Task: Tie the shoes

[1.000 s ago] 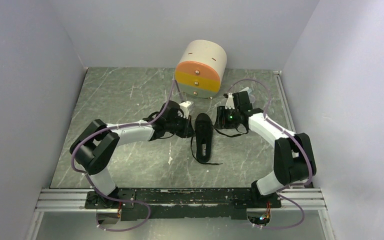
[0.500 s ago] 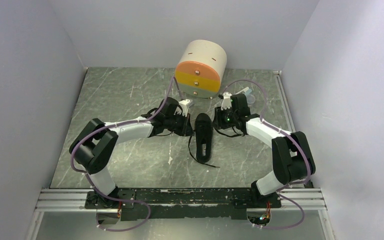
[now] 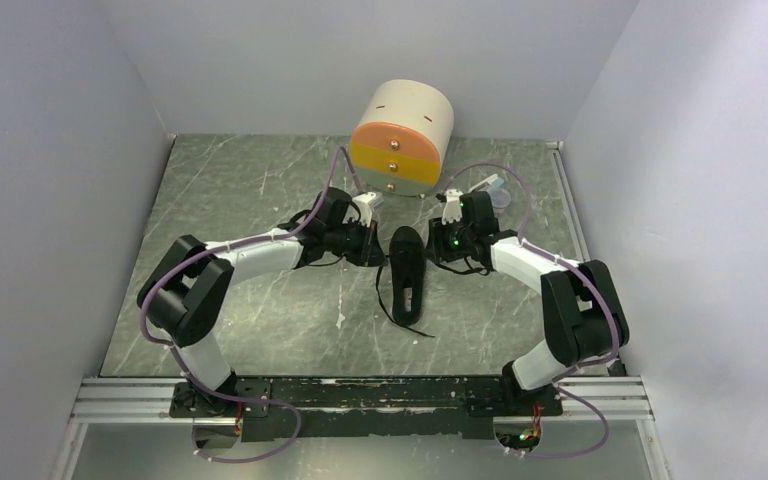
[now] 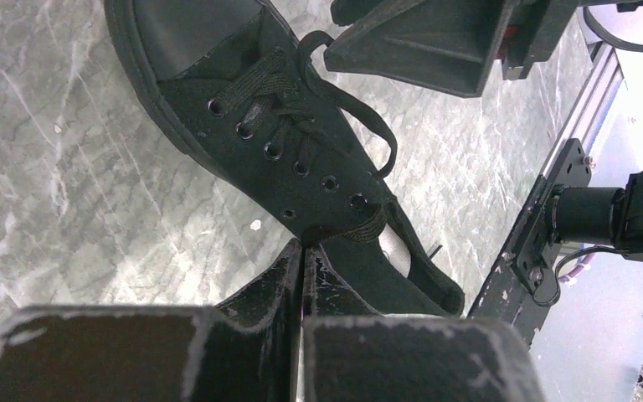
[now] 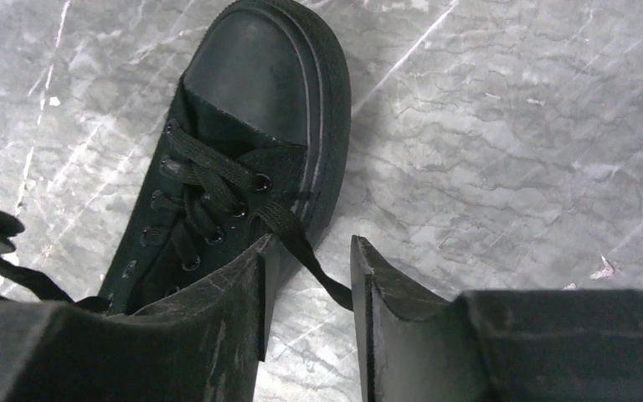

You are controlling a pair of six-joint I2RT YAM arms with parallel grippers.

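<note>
Black shoe (image 3: pixel 407 272) at the middle of the table (image 3: pixel 240 190), toe toward 12 o'clock, just at 6 o'clock of the round drawer box (image 3: pixel 403 135); same spot as a second ago. Left gripper (image 4: pixel 303 251) at the shoe's 9 o'clock, pressed closed on the left-side lace (image 4: pixel 353 232) beside the top eyelet, wrist shifted a little toward 12 o'clock. Right gripper (image 5: pixel 310 272) moved in from 3 o'clock, now just beside the shoe, parted narrowly, the right-side lace (image 5: pixel 301 244) running through the gap unclamped. Loose lace tail at the shoe's 6 o'clock, drawn slightly toward 9 o'clock.
</note>
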